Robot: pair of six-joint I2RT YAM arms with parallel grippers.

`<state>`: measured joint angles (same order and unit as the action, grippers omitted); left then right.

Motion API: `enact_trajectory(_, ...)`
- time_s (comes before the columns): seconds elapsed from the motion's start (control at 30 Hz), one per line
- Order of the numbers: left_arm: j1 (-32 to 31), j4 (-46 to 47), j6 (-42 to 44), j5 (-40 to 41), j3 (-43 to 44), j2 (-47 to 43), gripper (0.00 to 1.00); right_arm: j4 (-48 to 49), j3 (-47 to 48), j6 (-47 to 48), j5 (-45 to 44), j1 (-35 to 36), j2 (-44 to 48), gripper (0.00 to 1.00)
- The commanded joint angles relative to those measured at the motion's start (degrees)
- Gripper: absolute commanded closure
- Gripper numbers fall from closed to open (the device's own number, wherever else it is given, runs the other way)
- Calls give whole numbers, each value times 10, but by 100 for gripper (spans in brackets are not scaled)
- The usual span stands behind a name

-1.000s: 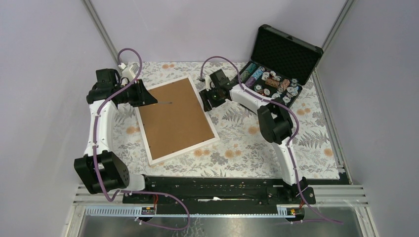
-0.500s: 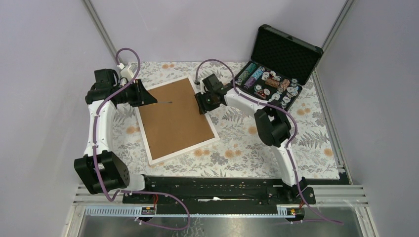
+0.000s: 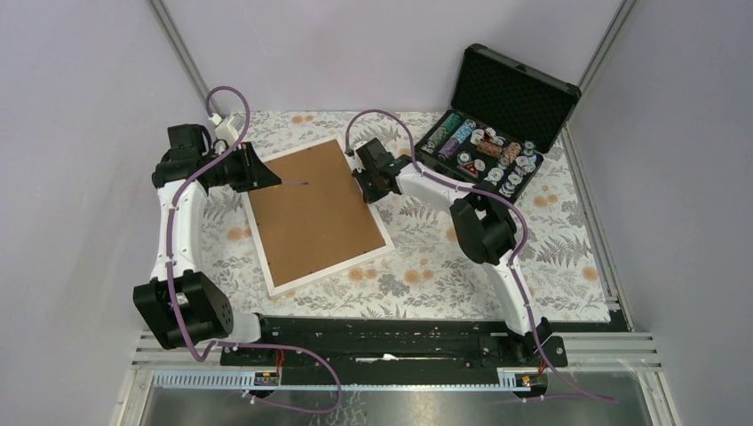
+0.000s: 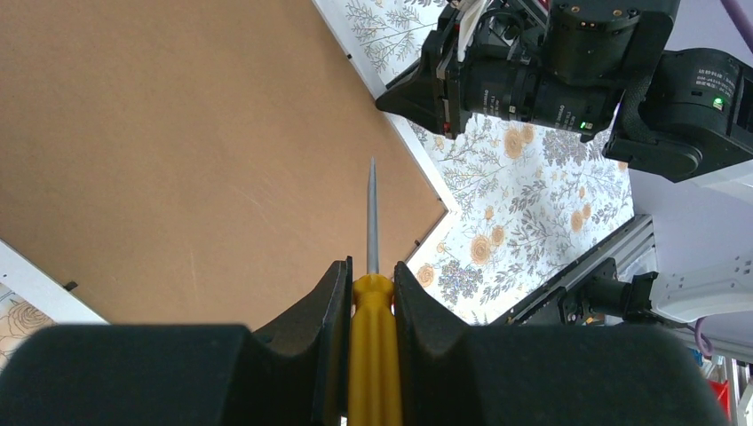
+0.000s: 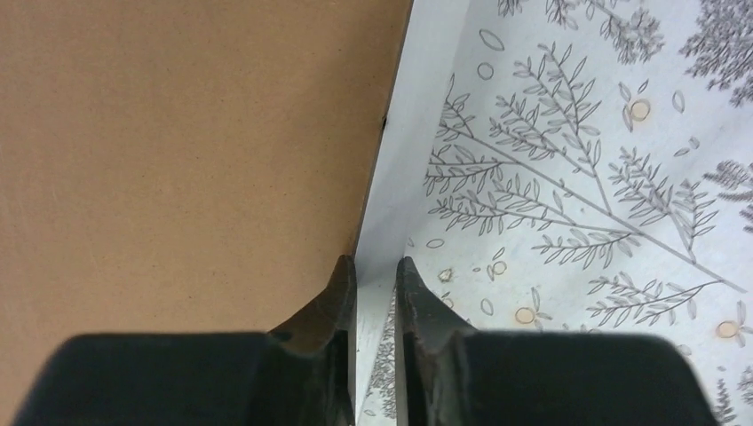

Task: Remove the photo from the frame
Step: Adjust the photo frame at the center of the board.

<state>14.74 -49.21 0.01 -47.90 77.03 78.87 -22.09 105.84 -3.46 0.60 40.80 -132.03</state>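
1. Right wrist view: the right gripper (image 5: 373, 275) has its jaws drawn in narrow. One finger (image 5: 342, 284) sits over the brown backing board (image 5: 178, 160), the other outside over the tablecloth (image 5: 577, 177). The white rim of the frame (image 5: 391, 169) runs between them, which reads as a pinch on the rim.
2. Change: a second ago these jaws stood wide and off the frame's right side. They have since come onto its far right edge and closed down. Judgement: the frame is now being turned on the table by its right edge.
3. Left gripper (image 4: 371, 271) is unchanged, clamped on a yellow-handled screwdriver (image 4: 372, 311) with its tip over the backing.
4. The frame lies back-up on the cloth, skewed, between the arms. The photo is not visible and is presumably beneath the backing, not yet out.
5. Right arm: elbow bent mid-table, forearm reaching left and away. Left arm: up the left side, wrist turned inward.
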Motion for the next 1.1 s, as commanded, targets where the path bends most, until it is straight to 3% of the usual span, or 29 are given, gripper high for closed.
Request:
enact_trajectory(0.0,8,25,1,-23,15,-7,100,-76,20,113,-48,-26,-74,92)
enact_trajectory(0.17,13,25,1,-25,14,-3,100,-157,135,151,68,-90,-131,97)
enact_trajectory(0.33,13,25,2,-34,14,15,100,-132,178,230,143,-81,-133,94)
enact_trajectory(0.43,15,25,1,-40,14,19,100,-129,238,289,117,-66,-156,80)
enact_trajectory(0.5,15,25,1,-39,17,17,100,-120,256,275,126,-65,-146,63)
enact_trajectory(0.6,16,25,1,-31,26,11,100,-75,222,234,113,-50,-80,39)
enact_trajectory(0.67,20,25,-13,-28,37,10,100,-29,189,208,96,-37,-28,32)
enact_trajectory(0.87,81,25,-49,-25,98,31,100,7,120,119,80,30,59,31)
enact_trajectory(1.07,156,32,-78,-12,162,63,100,5,89,44,84,125,49,35)
